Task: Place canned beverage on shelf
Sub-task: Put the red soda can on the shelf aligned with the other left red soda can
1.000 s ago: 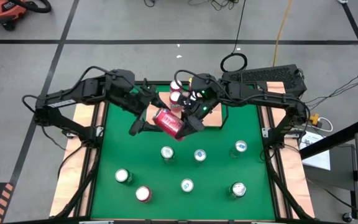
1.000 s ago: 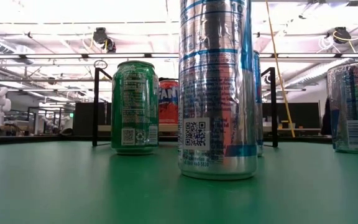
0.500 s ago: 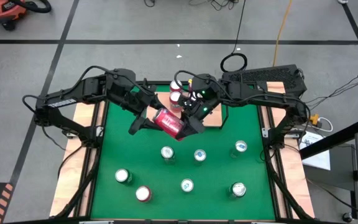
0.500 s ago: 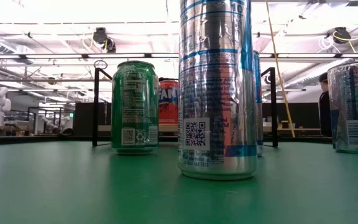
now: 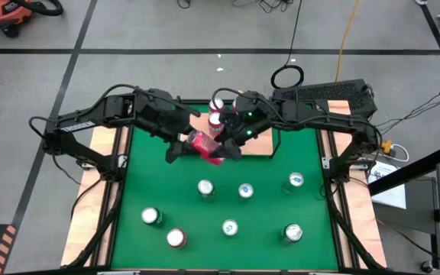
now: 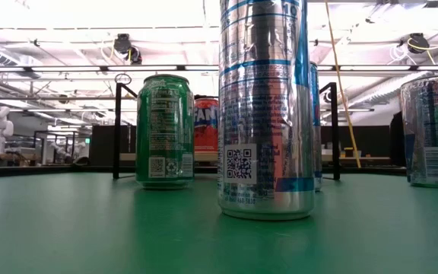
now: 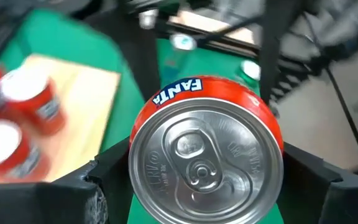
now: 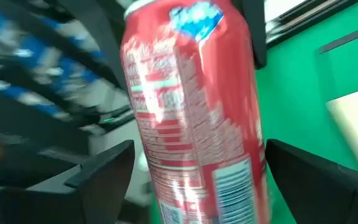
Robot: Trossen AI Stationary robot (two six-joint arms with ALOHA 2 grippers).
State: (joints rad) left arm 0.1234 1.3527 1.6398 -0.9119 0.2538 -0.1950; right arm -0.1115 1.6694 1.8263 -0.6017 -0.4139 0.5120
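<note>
A red Fanta can hangs tilted in the air over the green mat, just in front of the shelf. The shelf is a light-wood board with black rails, and red cans stand on it. My left gripper comes from the table's left and is shut on the can. My right gripper comes from the right. It is open, with a finger on either side of the can's body and a narrow gap showing. My left gripper pinches the can's side wall just below its top rim between its two fingers. They come from the table's left, slanting down, and lie along the can, whose lid faces the wrist. The can is lifted clear of the mat and tilted.
Several cans stand upright on the mat's near half, among them a silver one, a green one and a tall silver-blue one. The shelf's black posts rise behind them. Bare mat lies at the left.
My left gripper has closed in on the can's top end, rolled about its own axis and tipped further down. The right gripper's fingers have spread away from the can's sides. The can has shifted a little toward the far edge and looks shorter from above.
</note>
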